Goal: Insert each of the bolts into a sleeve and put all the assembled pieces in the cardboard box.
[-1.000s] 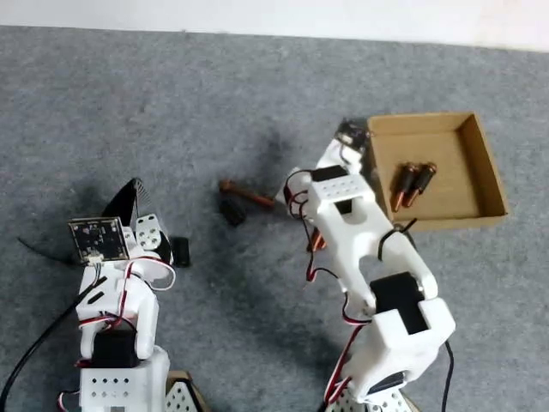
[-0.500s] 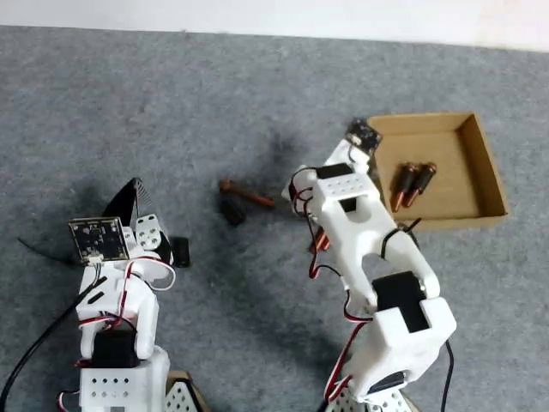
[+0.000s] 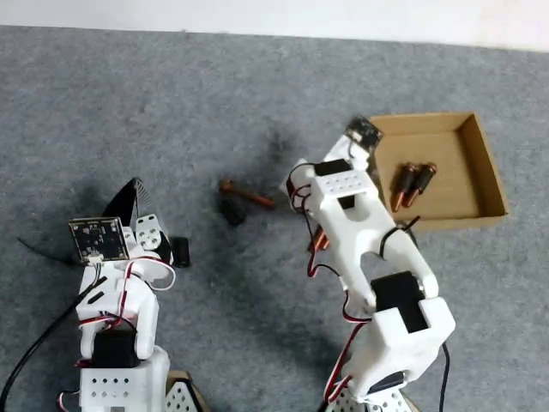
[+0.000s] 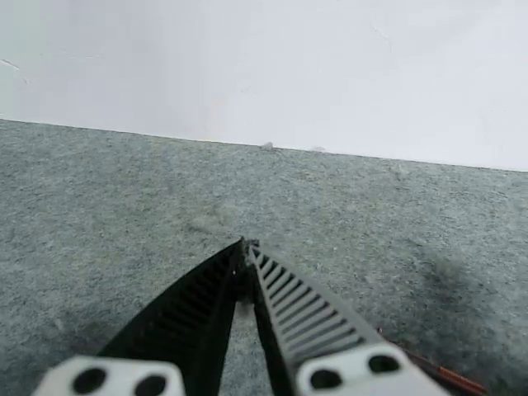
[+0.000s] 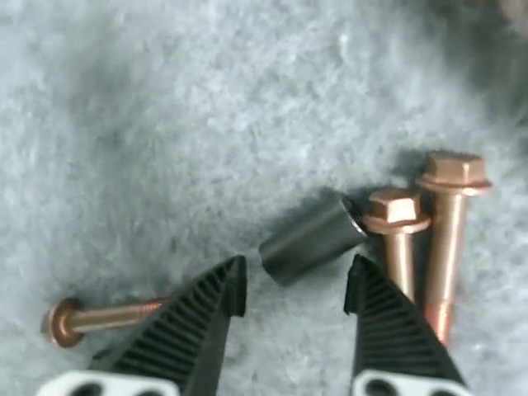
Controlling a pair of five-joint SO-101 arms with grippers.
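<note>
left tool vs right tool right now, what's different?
The left tool is shut; the right tool is open. The left tool points across the grey mat toward the wall; the right tool is over a dark sleeve lying next to a copper bolt. Shared: black ribbed fingers, and neither grips anything.

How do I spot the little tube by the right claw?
Start at the grey mat, then find the right gripper with its open fingers. The sleeve lies on the mat just ahead of them, beside two bolts. It is short, dark and hollow, while the bolts are long, coppery and hexagon-headed.
</note>
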